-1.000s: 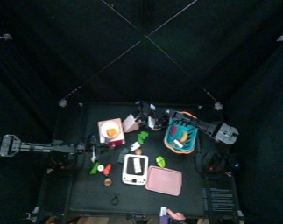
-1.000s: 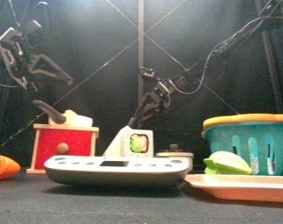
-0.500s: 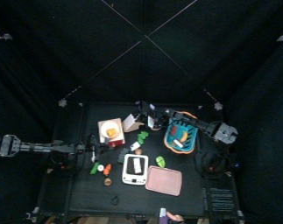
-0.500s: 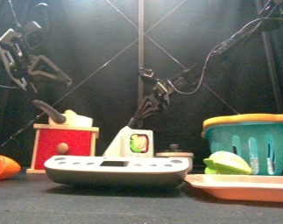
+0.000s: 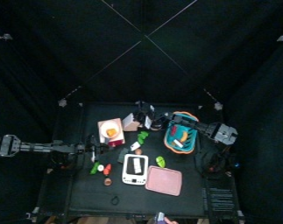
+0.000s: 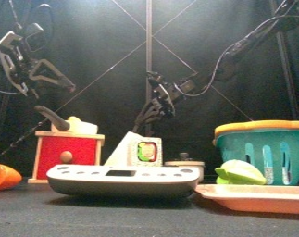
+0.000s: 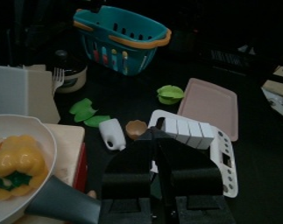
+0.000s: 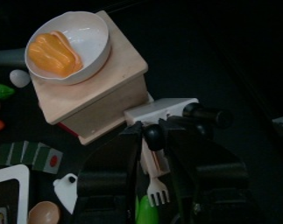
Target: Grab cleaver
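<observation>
In the right wrist view the cleaver (image 8: 157,159) shows as a black, rounded handle between the jaw tips, with a whitish knife block behind it. My right gripper (image 8: 161,144) is shut on it beside the wooden block. The same gripper (image 5: 147,118) reaches across to the table's back middle and hangs above the things in the front view (image 6: 155,96). From the top and the front the cleaver is too small to make out. My left gripper (image 5: 109,148) rests raised at the table's left side (image 6: 31,69).
A wooden block with a white bowl (image 5: 110,131) stands left of the right gripper. A teal basket (image 5: 181,136) stands to the right. In front lie a white-framed scale (image 5: 134,168), a pink board (image 5: 165,180) and green toy pieces (image 5: 161,161).
The right gripper's jaws have come in from wide open onto the cleaver. In the front view that gripper has shifted a little up and to the left. The left arm has not moved.
</observation>
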Available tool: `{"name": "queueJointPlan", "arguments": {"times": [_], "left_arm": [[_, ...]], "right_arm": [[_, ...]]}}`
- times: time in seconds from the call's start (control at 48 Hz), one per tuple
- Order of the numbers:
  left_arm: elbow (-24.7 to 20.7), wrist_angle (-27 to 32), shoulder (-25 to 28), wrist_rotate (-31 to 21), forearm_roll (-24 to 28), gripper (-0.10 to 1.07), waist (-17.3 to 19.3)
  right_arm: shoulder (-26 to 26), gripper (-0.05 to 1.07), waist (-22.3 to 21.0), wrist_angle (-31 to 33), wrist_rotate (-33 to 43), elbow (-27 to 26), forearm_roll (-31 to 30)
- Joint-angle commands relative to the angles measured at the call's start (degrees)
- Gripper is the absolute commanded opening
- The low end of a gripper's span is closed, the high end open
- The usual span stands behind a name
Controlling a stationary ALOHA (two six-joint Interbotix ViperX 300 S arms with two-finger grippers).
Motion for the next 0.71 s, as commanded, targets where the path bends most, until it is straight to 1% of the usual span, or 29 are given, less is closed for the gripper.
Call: {"name": "queueJointPlan", "arguments": {"times": [0.0, 0.104, 0.292, 0.562, 0.688], "left_arm": [[-0.5, -0.3, 0.0, 0.0, 0.0, 0.38, 0.2], [-0.5, -0.3, 0.0, 0.0, 0.0, 0.38, 0.2], [-0.5, -0.3, 0.1, 0.0, 0.0, 0.38, 0.2], [-0.5, -0.3, 0.0, 0.0, 0.0, 0.38, 0.2], [-0.5, -0.2, 0.0, 0.0, 0.0, 0.38, 0.2]], "right_arm": [[-1.4, 0.63, 1.2, 0.7, 0.2, 0.5, 0.6], [-1.8, 0.63, 1.7, 1.8, 0.1, 1.3, 1.6], [-2.4, 0.62, 1.5, 1.8, 0.1, 2.2, 1.8], [-2.5, 0.57, 1.7, 1.8, 0.0, 1.9, 1.8], [-3.3, 0.56, 1.7, 1.8, 0.0, 1.8, 1.9]]}}
